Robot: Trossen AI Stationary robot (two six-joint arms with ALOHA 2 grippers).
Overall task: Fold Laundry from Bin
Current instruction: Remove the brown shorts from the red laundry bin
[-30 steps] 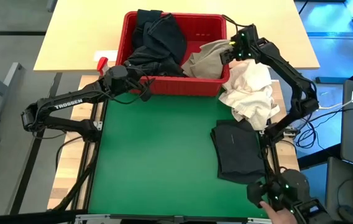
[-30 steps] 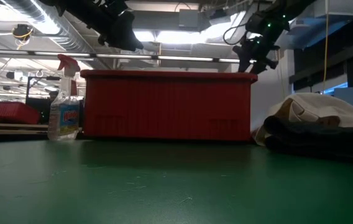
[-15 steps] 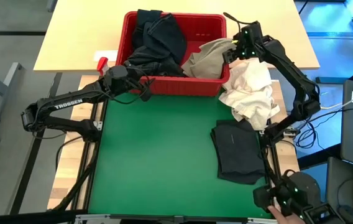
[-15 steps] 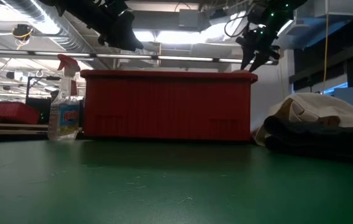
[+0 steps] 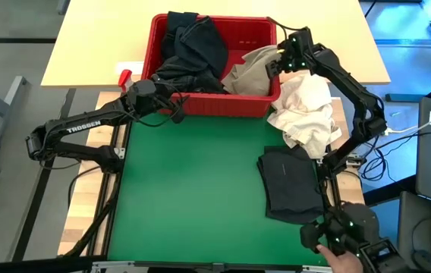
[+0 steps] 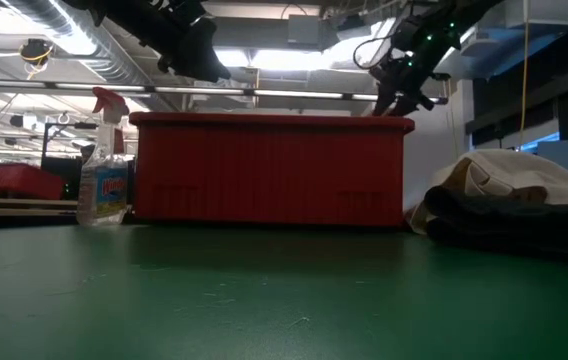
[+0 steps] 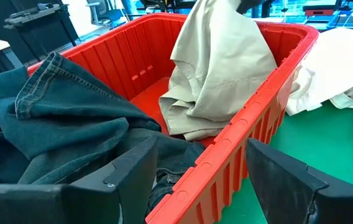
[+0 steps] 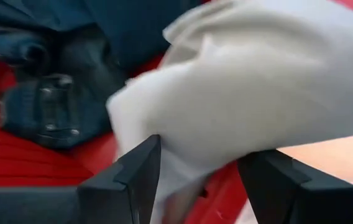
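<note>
The red bin (image 5: 223,105) stands at the far side of the green mat. Dark garments (image 5: 193,49) fill its left half. The khaki garment (image 5: 250,72) is in its right half, drawn up into a peak (image 7: 217,12). My right gripper (image 5: 280,64) is above the bin's right end, open at that garment. My left gripper (image 5: 179,106) hovers open over the bin's near rim (image 7: 251,118), its fingers standing either side of the rim above the dark denim (image 7: 58,124). My right gripper has a bunched part of the khaki garment (image 8: 189,143) between its two fingers, slanting down from the table's right side. One layer or several, I cannot tell. That part is raised, and the rest hangs down with its lower folds (image 7: 189,121) on the bin's floor.
A white cloth bundle (image 5: 303,110) lies just right of the bin, under my right arm. A folded dark garment (image 5: 291,182) rests on the mat's right side. A spray bottle (image 6: 104,170) stands left of the bin. The mat's middle and left show bare green.
My right gripper has shifted a little toward the table's left over the bin. The khaki garment's right part has risen with it into a peak, while its lower folds have stayed in the bin.
</note>
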